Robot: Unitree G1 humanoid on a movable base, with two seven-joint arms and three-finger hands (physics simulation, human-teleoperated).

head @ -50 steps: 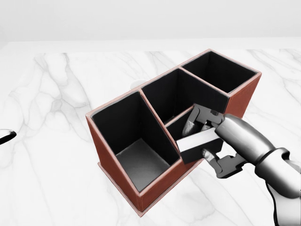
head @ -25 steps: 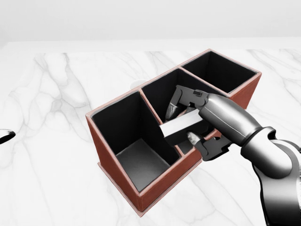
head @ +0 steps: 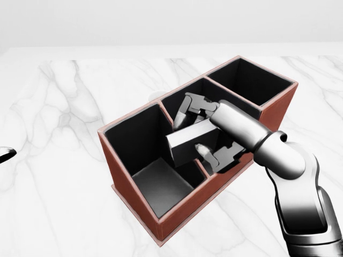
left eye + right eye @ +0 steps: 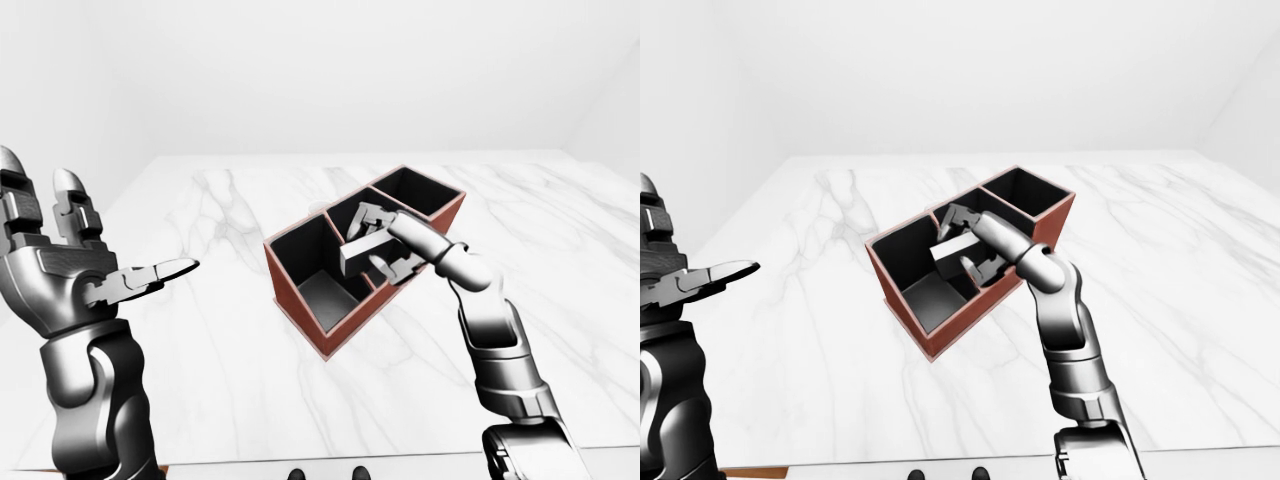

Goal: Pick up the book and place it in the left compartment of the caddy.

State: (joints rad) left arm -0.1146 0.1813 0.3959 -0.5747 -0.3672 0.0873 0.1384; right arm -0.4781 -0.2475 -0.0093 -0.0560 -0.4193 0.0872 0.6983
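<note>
The red-brown caddy (image 3: 128, 191) with black insides stands slantwise on the marble table. My right hand (image 3: 192, 134) is shut on the book (image 3: 187, 142), a pale grey block, with fingers above and below it. The book hangs tilted over the divider between the caddy's left compartment (image 3: 161, 184) and its middle one, its left end reaching over the left compartment. That compartment holds nothing. In the left-eye view my left hand (image 4: 125, 235) is raised far left of the caddy, fingers spread and open, holding nothing.
The white marble table (image 3: 64, 107) stretches wide on all sides of the caddy. A small pale round shape (image 3: 155, 95) peeks out beyond the caddy's top-left rim. The table's near edge (image 4: 300, 465) runs along the bottom of the eye views.
My right hand has carried the book leftward and up, from beside the small compartment to over the left divider. The caddy and the camera have stayed still.
</note>
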